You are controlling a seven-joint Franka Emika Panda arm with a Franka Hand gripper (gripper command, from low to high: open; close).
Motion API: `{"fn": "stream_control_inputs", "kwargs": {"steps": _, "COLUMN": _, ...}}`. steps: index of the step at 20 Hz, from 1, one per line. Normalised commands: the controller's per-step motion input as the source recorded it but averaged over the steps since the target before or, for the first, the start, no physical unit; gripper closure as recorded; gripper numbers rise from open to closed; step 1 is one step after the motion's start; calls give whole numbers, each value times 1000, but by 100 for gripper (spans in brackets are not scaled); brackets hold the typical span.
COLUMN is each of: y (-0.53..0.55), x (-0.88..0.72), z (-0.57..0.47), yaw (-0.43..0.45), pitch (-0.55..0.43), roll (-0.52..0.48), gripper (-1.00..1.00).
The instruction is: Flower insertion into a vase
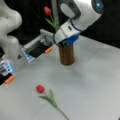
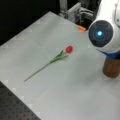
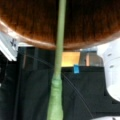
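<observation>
At the bottom of a front view, nearest the camera, a loose tulip [image 1: 47, 96] lies flat on the pale table [image 1: 95, 82], its red head at lower left of centre and its green stem running down toward the bottom edge. It also shows mid-frame in a front view [image 2: 58, 58], head at upper right and stem trailing to lower left, well apart from the vase.

Farther back, at the middle of the frame, the vase [image 1: 66, 55] stands upright on the table, a brown wood-coloured tube; it also shows at the right edge [image 2: 111, 67], its top hidden by the arm. The gripper [image 1: 65, 41] sits directly over the vase's mouth, and whether its jaws are clenched or released I cannot tell. A second tulip [image 1: 51, 18] rises above the vase beside the gripper, red head at upper left of the wrist. In the wrist view its green stem [image 3: 58, 62] runs straight up the frame across the vase's brown wall [image 3: 30, 22].

Behind, at the left, stands a white arm base [image 1: 11, 42].
</observation>
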Motion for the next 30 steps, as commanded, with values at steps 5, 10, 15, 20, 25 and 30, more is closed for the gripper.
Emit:
{"fn": "stream_control_inputs", "kwargs": {"steps": 5, "y": -112, "x": 44, "z": 43, "yaw": 167, "pitch": -241, "roll": -143, "gripper": -100}}
{"fn": "stream_control_inputs", "kwargs": {"steps": 10, "y": -95, "x": -40, "z": 44, "yaw": 22, "pitch": -368, "roll": -58, "gripper": -100}}
{"fn": "stream_control_inputs", "kwargs": {"steps": 15, "y": -130, "x": -166, "z": 18, "yaw": -15, "pitch": -316, "roll": -45, "gripper": -100}}
{"fn": "stream_control_inputs", "kwargs": {"steps": 20, "y": -132, "x": -197, "z": -24, "yaw": -11, "pitch": -241, "roll": -47, "gripper": -100}}
{"fn": "stream_control_inputs", "kwargs": {"steps": 25, "y": -128, "x": -198, "z": -31, "yaw": -10, "pitch": -221, "roll": -47, "gripper": -100}}
{"fn": "stream_control_inputs", "kwargs": {"steps": 30, "y": -127, "x": -201, "z": -28, "yaw": -9, "pitch": -218, "roll": -47, "gripper": -100}}
